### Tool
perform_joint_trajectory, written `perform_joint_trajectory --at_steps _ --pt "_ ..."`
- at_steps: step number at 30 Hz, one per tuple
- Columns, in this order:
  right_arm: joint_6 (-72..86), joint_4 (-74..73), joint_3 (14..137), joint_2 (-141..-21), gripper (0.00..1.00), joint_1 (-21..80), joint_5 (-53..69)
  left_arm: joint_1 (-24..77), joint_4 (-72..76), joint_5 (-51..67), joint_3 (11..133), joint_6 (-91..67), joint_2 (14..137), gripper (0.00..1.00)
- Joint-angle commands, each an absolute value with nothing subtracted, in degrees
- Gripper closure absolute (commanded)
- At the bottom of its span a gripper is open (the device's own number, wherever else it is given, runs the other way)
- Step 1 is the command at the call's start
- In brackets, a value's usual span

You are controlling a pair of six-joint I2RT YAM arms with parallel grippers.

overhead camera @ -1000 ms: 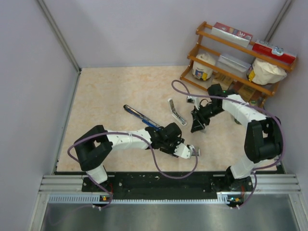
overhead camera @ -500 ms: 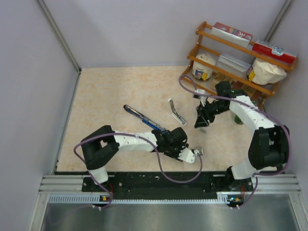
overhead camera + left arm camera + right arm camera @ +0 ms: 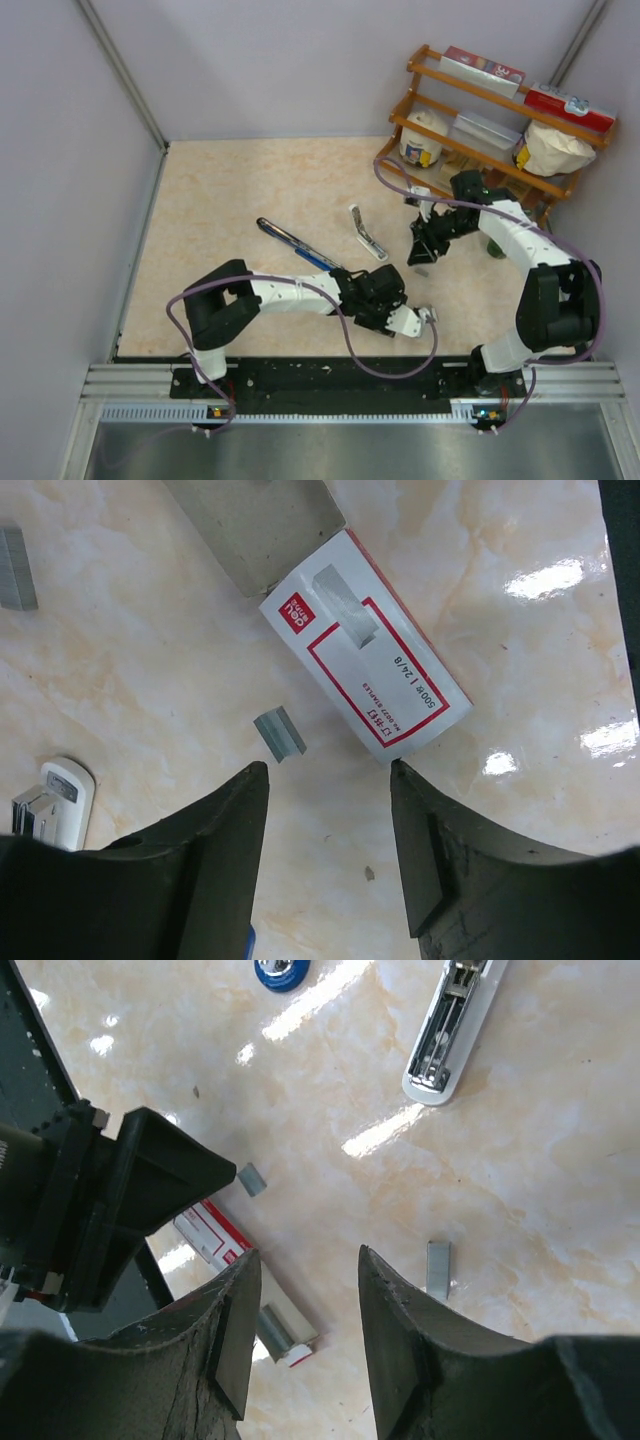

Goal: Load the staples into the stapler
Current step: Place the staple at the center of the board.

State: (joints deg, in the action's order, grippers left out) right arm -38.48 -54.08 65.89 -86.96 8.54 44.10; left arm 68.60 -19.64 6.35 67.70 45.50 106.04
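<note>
Left wrist: we are hovering the spread left end effector (image 3: 327, 772) near a staple strip (image 3: 279, 733).
We are judging it light and brittle, best pinched across its long sides.

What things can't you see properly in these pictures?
- Left wrist view: the grey tray runs off the top edge, so its contents are unknown.
- Left wrist view: the white stapler is partly hidden by the left finger.
- Right wrist view: only the blue stapler tip shows, at the top edge.
- Right wrist view: a finger half hides the staple box.
- Top view: the loose staples are too small to count.
</note>
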Motion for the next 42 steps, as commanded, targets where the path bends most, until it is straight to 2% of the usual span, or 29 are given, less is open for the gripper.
perform_joint_trajectory --at_steps 1,6,13,19,28,35,42 --pt "-38.32 -51.68 65.04 -86.83 0.57 8.26 42.19 66.72 -18.64 6.06 67.68 43.77 100.12 0.41" --pt "-37.62 -50.81 65.39 -87.45 0.57 9.14 40.00 63.81 -16.61 7.20 66.79 42.28 98.61 0.36" --pt "-35.68 -46.76 63.11 -87.45 0.58 9.23 32.18 63.55 -20.30 11.68 72.59 39.99 103.53 0.36" --pt "-37.26 -45.88 61.79 -89.91 0.58 10.46 26.64 58.99 -23.11 18.70 73.13 37.27 100.29 0.37" --pt "-40.60 -43.60 60.29 -91.40 0.51 14.15 18.03 43.87 -32.16 33.39 66.10 40.16 83.17 0.34" --pt "-42.10 -43.15 61.52 -95.01 0.51 17.49 13.10 34.55 -32.35 32.87 56.01 38.33 66.21 0.18" --pt "-45.87 -43.07 58.45 -87.99 0.51 24.25 19.68 30.95 -32.43 30.50 49.84 36.31 56.70 0.14"
